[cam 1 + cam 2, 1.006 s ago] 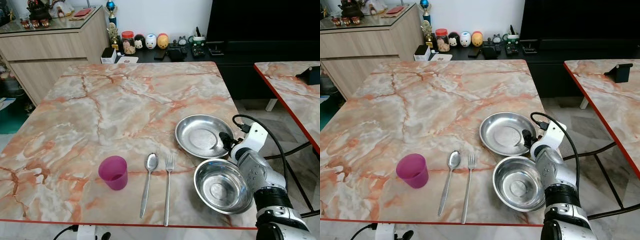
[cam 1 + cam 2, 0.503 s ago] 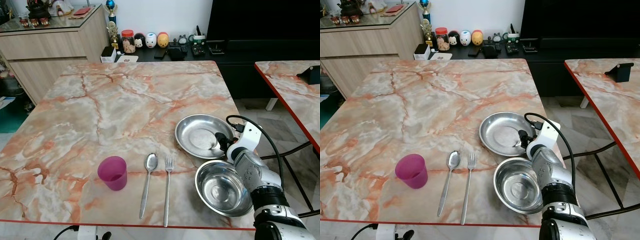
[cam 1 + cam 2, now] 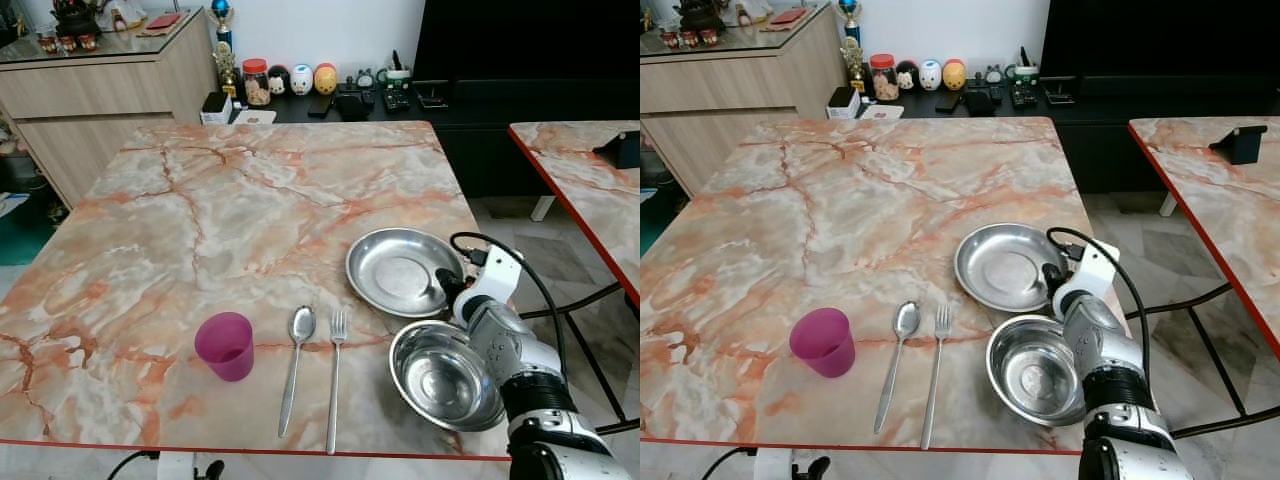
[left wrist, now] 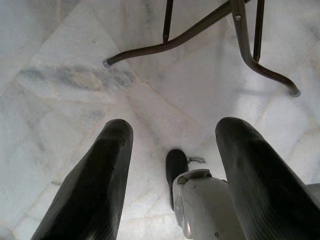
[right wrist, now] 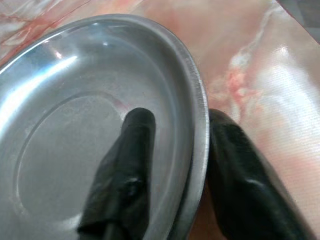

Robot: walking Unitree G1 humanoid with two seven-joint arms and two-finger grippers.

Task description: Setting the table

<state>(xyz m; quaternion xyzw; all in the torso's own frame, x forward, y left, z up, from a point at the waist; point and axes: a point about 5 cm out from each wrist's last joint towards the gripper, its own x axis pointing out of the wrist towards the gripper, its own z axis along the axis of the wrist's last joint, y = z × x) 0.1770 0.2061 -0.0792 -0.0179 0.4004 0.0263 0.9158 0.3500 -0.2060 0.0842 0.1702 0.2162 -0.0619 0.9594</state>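
Note:
On the marble table (image 3: 230,200), a shallow steel plate (image 3: 400,270) lies at the right. A deeper steel bowl (image 3: 440,378) sits just in front of it by the near edge. My right gripper (image 3: 447,285) is open around the plate's right rim (image 5: 197,100), with one finger (image 5: 132,150) inside the plate and the other (image 5: 235,165) outside on the marble. A pink cup (image 3: 224,345), a spoon (image 3: 293,365) and a fork (image 3: 334,375) lie in a row near the front. My left gripper (image 4: 175,129) hangs open over the floor.
A second marble table (image 3: 590,190) stands to the right across a gap of floor. Behind are a wooden cabinet (image 3: 100,90) and a low black unit (image 3: 400,105) with jars and figurines. A metal leg frame (image 4: 200,35) rests on the floor below.
The right gripper has edged left along the table and the plate has slid a little left with it. The bowl, cup, spoon and fork stay put.

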